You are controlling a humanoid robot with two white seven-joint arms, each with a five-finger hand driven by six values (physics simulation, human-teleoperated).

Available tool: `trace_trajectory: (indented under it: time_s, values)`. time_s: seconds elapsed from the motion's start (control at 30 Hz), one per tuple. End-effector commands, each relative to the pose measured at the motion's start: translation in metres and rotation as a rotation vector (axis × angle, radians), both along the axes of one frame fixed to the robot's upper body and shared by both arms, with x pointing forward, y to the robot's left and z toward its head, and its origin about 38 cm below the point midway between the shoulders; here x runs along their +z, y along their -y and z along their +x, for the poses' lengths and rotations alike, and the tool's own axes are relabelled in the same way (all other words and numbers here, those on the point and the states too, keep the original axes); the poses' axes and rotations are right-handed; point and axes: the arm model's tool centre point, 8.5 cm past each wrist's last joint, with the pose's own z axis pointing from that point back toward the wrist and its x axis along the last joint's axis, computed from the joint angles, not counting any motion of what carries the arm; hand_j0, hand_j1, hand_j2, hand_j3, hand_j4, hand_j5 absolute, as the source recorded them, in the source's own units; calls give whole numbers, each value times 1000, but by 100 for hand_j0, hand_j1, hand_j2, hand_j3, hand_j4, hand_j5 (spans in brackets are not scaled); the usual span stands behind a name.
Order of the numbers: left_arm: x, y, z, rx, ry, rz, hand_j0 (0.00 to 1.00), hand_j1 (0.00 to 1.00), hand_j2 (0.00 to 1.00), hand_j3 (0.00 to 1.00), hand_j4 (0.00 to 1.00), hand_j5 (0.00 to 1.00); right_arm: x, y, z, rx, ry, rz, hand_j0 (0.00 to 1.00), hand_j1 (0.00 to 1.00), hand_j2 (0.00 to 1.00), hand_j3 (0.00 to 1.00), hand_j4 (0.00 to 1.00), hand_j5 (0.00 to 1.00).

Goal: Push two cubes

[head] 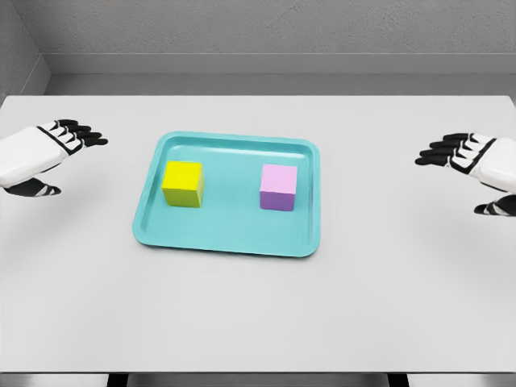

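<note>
Yellow cube [183, 184] and purple cube [279, 187] apart on teal tray [228, 242]; left hand [50, 155], right hand [474, 163] flanking tray, fingers spread, holding nothing.

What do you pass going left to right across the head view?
left hand → yellow cube → pink cube → right hand. Both cubes sit apart on the teal tray, both hands open beside it.

You see two matching hands: the left hand [44, 157] and the right hand [472, 165] each have a glossy white shell over the back and black segmented fingers banded with white at the knuckles.
</note>
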Motion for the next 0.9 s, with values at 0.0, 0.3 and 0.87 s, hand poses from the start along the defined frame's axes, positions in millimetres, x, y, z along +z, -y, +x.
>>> trace_trajectory:
  time_s: [0.0, 0.3, 0.87]
  values:
    - [1, 1, -1, -4, 2, -1, 100, 100, 100, 100, 100, 100, -2, -1, 0, 1, -5, 2, 100, 100, 100, 100, 100, 100]
    - [0, 9, -2, -34, 8, 59, 100, 100, 100, 100, 100, 100, 25, -12, 16, 32, 27, -96, 100, 100, 100, 100, 100, 100]
    - [-12, 48, 15, -133, 10, 195, 74, 74, 74, 74, 74, 74, -41, -97, 90, 172, -67, -192, 79, 79, 79, 79, 79, 79]
